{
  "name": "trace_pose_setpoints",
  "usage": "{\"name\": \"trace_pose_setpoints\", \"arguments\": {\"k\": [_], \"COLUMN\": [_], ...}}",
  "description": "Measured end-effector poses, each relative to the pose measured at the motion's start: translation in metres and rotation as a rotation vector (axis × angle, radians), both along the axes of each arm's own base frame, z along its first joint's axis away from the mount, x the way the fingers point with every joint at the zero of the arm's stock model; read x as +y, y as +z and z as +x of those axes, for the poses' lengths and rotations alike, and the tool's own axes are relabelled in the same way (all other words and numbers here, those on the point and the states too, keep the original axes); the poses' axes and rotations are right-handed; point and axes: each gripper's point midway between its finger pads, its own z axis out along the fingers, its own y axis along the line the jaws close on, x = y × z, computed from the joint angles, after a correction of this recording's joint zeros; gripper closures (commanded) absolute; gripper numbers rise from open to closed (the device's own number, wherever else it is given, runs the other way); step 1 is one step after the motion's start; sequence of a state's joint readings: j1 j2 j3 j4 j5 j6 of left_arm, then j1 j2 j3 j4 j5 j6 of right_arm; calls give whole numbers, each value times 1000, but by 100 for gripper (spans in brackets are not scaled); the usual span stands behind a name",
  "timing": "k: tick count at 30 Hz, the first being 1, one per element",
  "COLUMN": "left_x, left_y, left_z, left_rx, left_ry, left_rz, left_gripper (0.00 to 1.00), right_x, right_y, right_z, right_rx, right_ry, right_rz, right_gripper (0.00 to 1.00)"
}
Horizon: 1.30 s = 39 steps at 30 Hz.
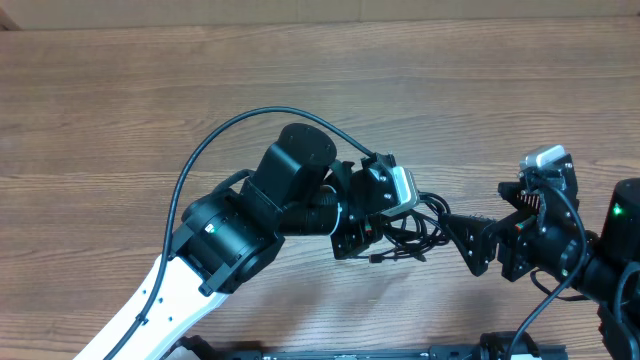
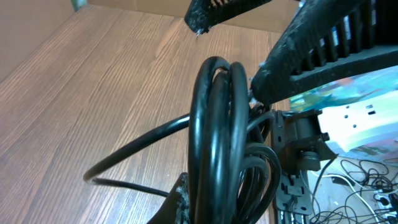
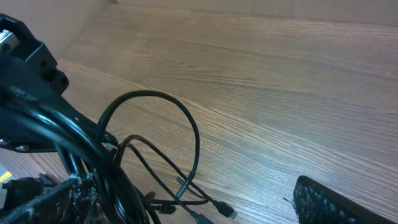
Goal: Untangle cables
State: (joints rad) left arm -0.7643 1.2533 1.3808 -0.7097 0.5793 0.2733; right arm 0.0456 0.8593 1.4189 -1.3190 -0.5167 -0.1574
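Left gripper (image 1: pixel 383 240) closed tight on a bundle of thin black cables (image 1: pixel 422 228), bundle between both grippers over the wooden desk (image 1: pixel 120 90), some loops and plug ends hanging above the desk, right gripper (image 1: pixel 463 243) wide open just beside the bundle, holding nothing

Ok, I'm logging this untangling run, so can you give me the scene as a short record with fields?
cables: bunched thin black cords, loops and plug ends hanging above the table
left gripper: shut on the cables
right gripper: open, empty, close beside the bunch
right gripper touching cables: cannot tell
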Motion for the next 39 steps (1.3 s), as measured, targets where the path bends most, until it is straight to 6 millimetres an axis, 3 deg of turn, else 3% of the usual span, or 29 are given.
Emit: {"name": "trace_pose_setpoints", "arguments": {"k": [6,15,22,33,39], "left_x": [-8,-10,-11,-23,-29], "left_y": [14,15,17,22,21], "left_z": [-9,-16,-19,-49,-63], "left_rx": [-6,15,28,50,58], "left_ry": [-72,-111,-127,-236,-276], "left_rz": [-68,-83,-96,-119,-118], "left_gripper": [96,96,96,96,96], "right_x": [0,0,1,2,-12], "right_y": [0,0,11,14,3], "right_z": [0,0,8,26,40], "right_rx": [2,2,-62,-63,-8], "right_ry": [2,0,4,-14,-126], "right_rz": [2,0,5,29,5], "right_gripper": [0,0,0,0,0]}}
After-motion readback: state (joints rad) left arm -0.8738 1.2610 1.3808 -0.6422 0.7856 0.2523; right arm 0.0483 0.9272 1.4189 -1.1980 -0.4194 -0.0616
